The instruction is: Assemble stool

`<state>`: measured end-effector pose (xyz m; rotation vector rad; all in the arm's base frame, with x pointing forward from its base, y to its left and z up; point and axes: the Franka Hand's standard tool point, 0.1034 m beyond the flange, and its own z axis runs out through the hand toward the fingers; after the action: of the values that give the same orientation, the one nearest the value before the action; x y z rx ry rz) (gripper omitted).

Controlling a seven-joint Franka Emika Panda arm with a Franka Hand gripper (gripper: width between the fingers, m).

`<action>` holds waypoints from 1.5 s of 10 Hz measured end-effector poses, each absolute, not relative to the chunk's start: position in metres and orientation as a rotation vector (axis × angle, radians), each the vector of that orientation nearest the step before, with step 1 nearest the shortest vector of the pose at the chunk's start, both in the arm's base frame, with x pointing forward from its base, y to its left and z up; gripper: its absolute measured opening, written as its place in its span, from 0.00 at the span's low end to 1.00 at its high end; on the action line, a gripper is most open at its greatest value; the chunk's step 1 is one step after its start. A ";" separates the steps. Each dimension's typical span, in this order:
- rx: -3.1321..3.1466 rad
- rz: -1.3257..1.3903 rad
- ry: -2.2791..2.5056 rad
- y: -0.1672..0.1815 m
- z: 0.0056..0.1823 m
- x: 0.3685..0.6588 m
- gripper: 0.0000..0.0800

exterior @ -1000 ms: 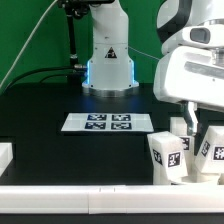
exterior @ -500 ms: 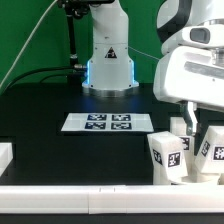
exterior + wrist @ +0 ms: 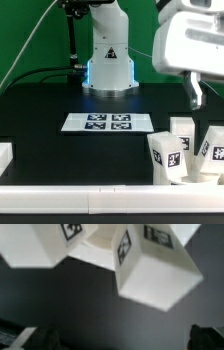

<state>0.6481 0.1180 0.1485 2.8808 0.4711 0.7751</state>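
Observation:
Three short white block legs with black-and-white tags stand close together at the front of the exterior view's right: one in front (image 3: 168, 158), one behind it (image 3: 183, 132) and one at the frame edge (image 3: 213, 150). My gripper (image 3: 197, 96) hangs above them, clear of all three, open and empty. In the wrist view the legs (image 3: 155, 272) fill the far part of the picture, and my dark fingertips (image 3: 42, 338) show at the near corners with bare black table between them. The round seat disc shows beneath the legs.
The marker board (image 3: 106, 122) lies flat mid-table. A plain white rail (image 3: 80, 200) runs along the front edge, and a white block (image 3: 5, 157) sits at the exterior view's left. The arm's base (image 3: 108, 60) stands at the back.
My gripper has risen from down among the legs to well above them. The legs have not moved.

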 end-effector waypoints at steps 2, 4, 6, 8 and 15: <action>2.991 0.519 0.417 0.112 0.160 0.652 0.81; 3.046 0.248 0.417 0.107 0.161 0.649 0.81; 3.032 0.117 0.440 0.111 0.163 0.657 0.81; 3.032 0.124 0.438 0.110 0.161 0.656 0.81; 3.141 0.078 0.296 0.115 0.131 0.650 0.81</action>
<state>0.6503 0.1147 0.1312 3.1412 0.2965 0.0782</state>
